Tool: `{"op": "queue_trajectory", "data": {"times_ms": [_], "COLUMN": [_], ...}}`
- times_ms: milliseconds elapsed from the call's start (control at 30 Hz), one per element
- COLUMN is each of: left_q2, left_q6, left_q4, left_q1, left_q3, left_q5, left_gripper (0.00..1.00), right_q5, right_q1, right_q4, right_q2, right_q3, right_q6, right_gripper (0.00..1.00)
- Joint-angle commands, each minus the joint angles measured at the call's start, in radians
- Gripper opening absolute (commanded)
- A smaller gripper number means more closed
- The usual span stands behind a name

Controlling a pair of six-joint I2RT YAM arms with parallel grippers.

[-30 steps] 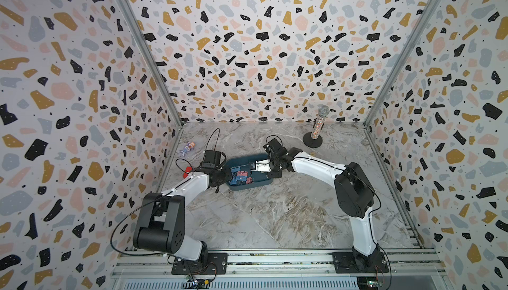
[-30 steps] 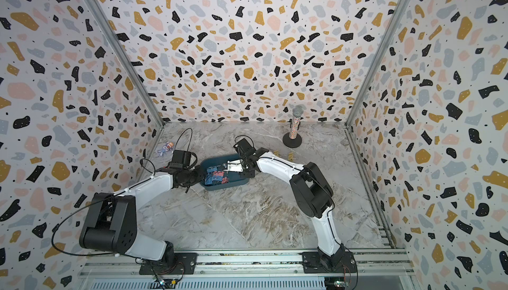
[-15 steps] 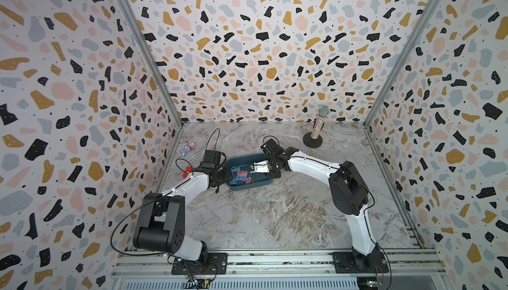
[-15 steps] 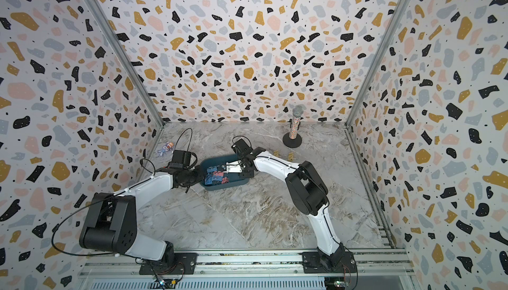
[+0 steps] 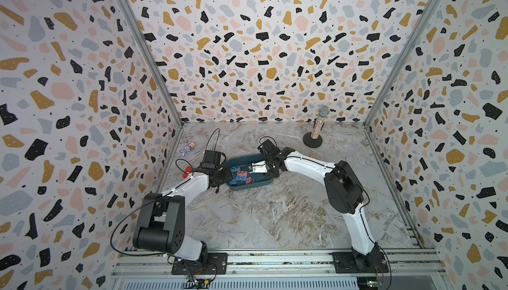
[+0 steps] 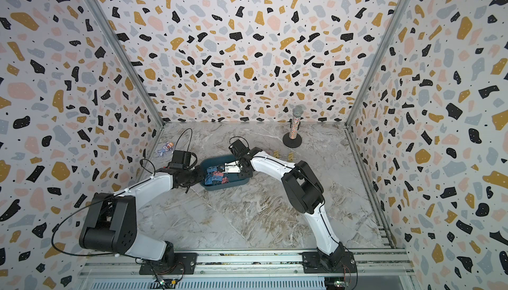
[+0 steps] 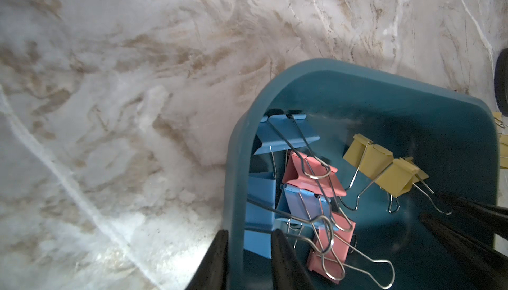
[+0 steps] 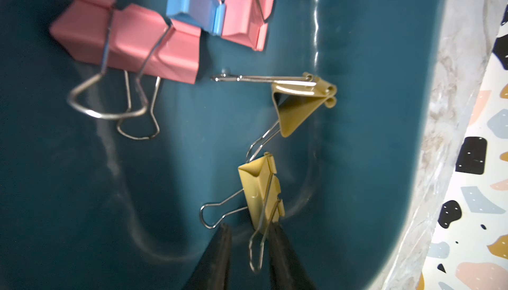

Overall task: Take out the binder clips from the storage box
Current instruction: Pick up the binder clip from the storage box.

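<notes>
Inside storage box [image 7: 357, 88], binder clips [image 7: 313, 176] crowd left hand [image 7: 249, 231] astride wall; right hand [image 8: 250, 226] narrow astride yellow one [image 8: 258, 192].

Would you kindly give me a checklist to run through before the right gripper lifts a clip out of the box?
1. Left gripper clamps storage box wall: not ok, a gap shows.
2. Right gripper straddles yellow binder clip wire handle: ok.
3. Its jaws closed on that handle: not ok, a gap shows.
4. Second yellow clip free of it: cannot tell, its handle reaches it.
5. Pink clip lies apart: ok.
</notes>
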Motion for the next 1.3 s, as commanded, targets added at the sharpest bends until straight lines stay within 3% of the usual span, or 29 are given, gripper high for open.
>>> {"op": "queue_trajectory", "data": {"times_ms": [0,667,900,1267], "left_q2": [-0.023,-0.027,-0.019,-0.044], "left_q6": [-0.001,0.0,0.005,0.005], "left_q4": [0.02,0.02,0.02,0.02], "left_q1": [0.004,0.004,0.004,0.004], "left_q3": [-0.015,-0.018,-0.019,-0.019], "left_q5": [0.015,0.011,0.008,0.0], "left_gripper": [0.29,0.29,0.29,0.3], "right_q5": [0.021,0.041,0.044,0.04], "right_q1": [0.004,0.005,0.005,0.002], "right_q4": [-0.036,-0.01,0.022,0.054], "right_q2": [-0.005,0.024,0.016,-0.055], "right_q3": [0.045,0.06,0.05,0.004], "right_q6": [-0.007,0.003,0.01,0.024], "right_gripper": [0.28,0.17,0.07,0.0]}}
